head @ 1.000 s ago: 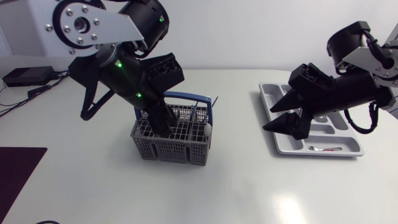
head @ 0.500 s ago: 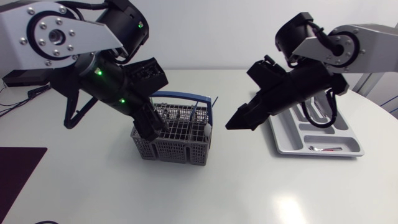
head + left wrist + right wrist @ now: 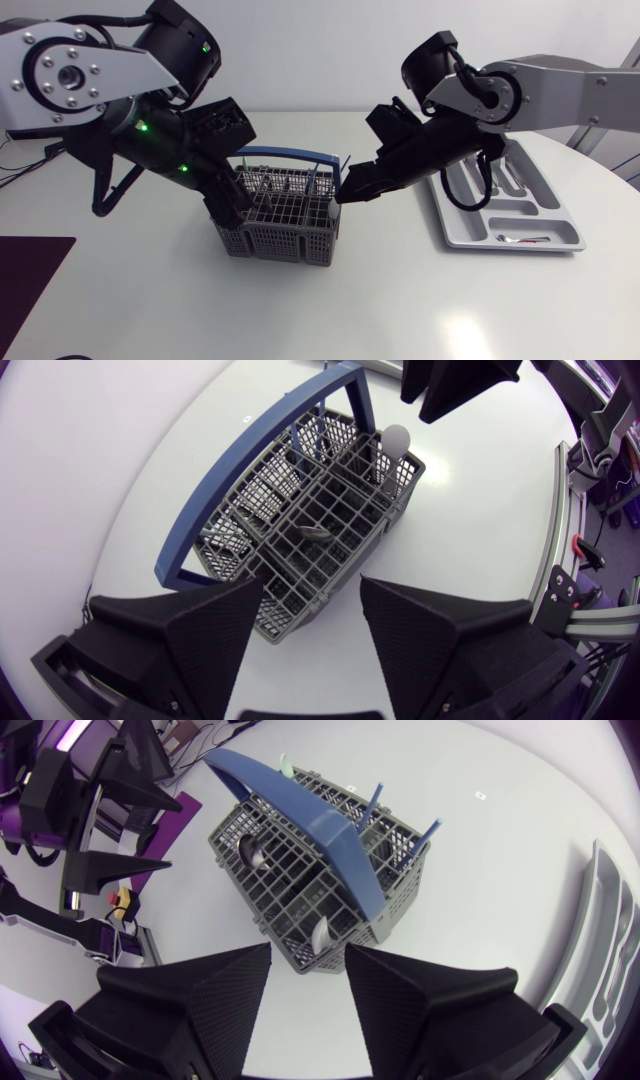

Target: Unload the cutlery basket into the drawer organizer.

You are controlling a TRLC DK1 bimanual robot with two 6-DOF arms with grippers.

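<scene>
The grey wire cutlery basket [image 3: 283, 218] with a blue handle [image 3: 290, 154] stands mid-table. It holds spoons [image 3: 320, 932], blue-handled utensils [image 3: 375, 805] and a white-headed piece [image 3: 397, 438]. My left gripper [image 3: 225, 205] hovers at the basket's left corner, open, its fingers [image 3: 210, 630] apart with nothing held. My right gripper [image 3: 350, 190] hangs just off the basket's [image 3: 320, 870] right end, open and empty, fingers [image 3: 210, 990] fairly close together. The grey drawer organizer [image 3: 455, 225] lies at the right with a few pieces of cutlery [image 3: 510, 180] in it.
A small red-marked utensil [image 3: 522, 240] lies in the organizer's front compartment. My right arm's link [image 3: 540, 95] crosses above the organizer. A dark mat [image 3: 25, 270] sits at the table's left edge.
My right arm swung left from over the organizer to the basket's right end, its fingers narrowing. My left gripper barely moved, staying at the basket's left part.
</scene>
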